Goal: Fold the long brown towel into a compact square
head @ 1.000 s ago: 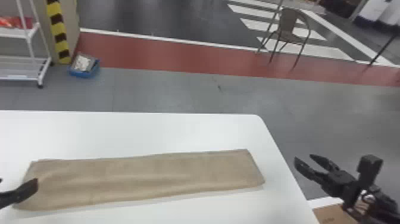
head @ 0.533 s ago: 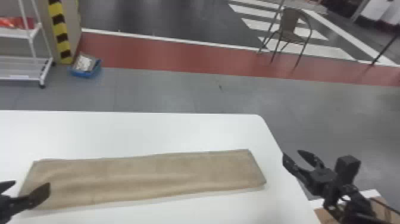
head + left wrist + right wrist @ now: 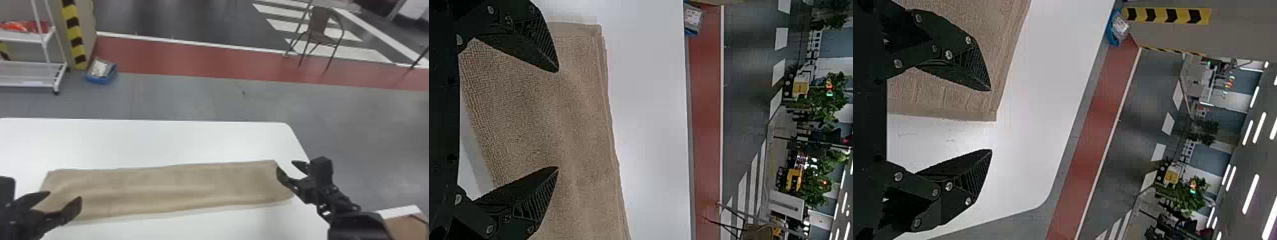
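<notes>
Head view: the brown towel [image 3: 166, 188] is laid flat, 1 long strip on the white surface [image 3: 159, 137]. Its left end is overhung by the left arm's fingers [image 3: 71, 210], its right end by the right arm's fingers [image 3: 283, 177]. Left wrist view: fingers spread wide, nothing gripped, towel below both tips. Right wrist view: wide apart too, nothing gripped, the towel's short edge framed between the 2 tips.

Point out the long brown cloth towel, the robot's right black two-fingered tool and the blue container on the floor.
Long brown cloth towel [image 3: 175, 188]: head view, middle of its top surface.
Right black two-fingered tool [image 3: 285, 165]: head view, midway between its fingertips.
Blue container on the floor [image 3: 101, 80]: head view, near wall.
</notes>
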Tool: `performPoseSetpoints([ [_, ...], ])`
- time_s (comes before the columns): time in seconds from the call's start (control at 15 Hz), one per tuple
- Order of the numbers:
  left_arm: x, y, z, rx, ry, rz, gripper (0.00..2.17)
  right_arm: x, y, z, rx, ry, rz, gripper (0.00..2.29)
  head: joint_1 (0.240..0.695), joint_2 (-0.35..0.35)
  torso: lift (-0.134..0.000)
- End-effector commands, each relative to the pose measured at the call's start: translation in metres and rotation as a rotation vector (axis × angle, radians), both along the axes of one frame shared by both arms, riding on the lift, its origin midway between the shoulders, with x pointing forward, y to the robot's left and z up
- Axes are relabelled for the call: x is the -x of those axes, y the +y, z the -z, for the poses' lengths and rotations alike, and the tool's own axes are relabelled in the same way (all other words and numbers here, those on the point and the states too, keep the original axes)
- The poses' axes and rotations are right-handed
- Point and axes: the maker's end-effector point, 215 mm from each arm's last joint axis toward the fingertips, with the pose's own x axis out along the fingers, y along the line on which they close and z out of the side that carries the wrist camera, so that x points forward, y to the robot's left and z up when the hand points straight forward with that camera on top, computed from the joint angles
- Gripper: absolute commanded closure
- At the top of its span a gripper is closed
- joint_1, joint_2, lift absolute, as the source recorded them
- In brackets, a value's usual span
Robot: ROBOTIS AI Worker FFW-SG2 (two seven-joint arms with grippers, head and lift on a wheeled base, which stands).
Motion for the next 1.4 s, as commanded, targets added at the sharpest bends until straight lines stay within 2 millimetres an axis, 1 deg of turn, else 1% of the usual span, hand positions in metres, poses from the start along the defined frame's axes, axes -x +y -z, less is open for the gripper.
performPoseSetpoints([
  [0.0,0.0,0.001,0.001,-0.007,0.001,0.001,0.21,0.0,0.029,0.027,0.055,0.094,-0.066,0.53,0.695,-0.247,0.0],
  [0.13,0.003,0.005,0.003,-0.022,0.007,-0.004,0.21,0.009,0.031,0.044,0.071,0.156,-0.078,0.53,0.695,-0.224,0.0],
  [0.2,0.006,0.006,0.005,-0.027,0.012,-0.002,0.25,0.014,0.028,0.049,0.077,0.176,-0.077,0.65,0.695,-0.215,0.0],
  [0.27,0.007,0.008,0.007,-0.031,0.014,-0.006,0.34,0.018,0.025,0.052,0.078,0.187,-0.075,0.68,0.695,-0.212,0.0],
  [0.33,0.008,0.009,0.009,-0.038,0.017,-0.014,0.5,0.022,0.022,0.054,0.078,0.199,-0.074,0.84,0.695,-0.211,0.0],
  [0.4,0.007,0.007,0.008,-0.046,0.013,-0.011,0.72,0.025,0.021,0.056,0.075,0.207,-0.081,0.96,0.695,-0.213,0.0],
  [0.47,0.008,0.006,0.008,-0.045,0.015,-0.008,0.97,0.027,0.02,0.055,0.073,0.21,-0.086,0.97,0.695,-0.215,0.0],
  [0.53,0.007,0.006,0.008,-0.045,0.013,-0.01,1.15,0.029,0.021,0.055,0.072,0.21,-0.09,0.97,0.695,-0.216,0.0],
  [0.67,0.006,0.006,0.007,-0.045,0.012,-0.011,1.33,0.031,0.021,0.053,0.063,0.21,-0.086,0.97,0.695,-0.223,0.0],
  [0.93,0.008,0.002,0.015,-0.076,0.026,0.0,1.33,0.033,0.021,0.054,0.056,0.22,-0.088,0.97,0.695,-0.228,0.0],
  [1.13,0.006,0.007,0.028,-0.119,0.043,-0.008,1.33,0.036,0.019,0.054,0.051,0.23,-0.088,0.97,0.695,-0.229,0.0],
  [1.33,0.002,0.013,0.036,-0.171,0.046,-0.013,1.33,0.039,0.018,0.055,0.044,0.241,-0.092,0.97,0.695,-0.226,0.0],
])
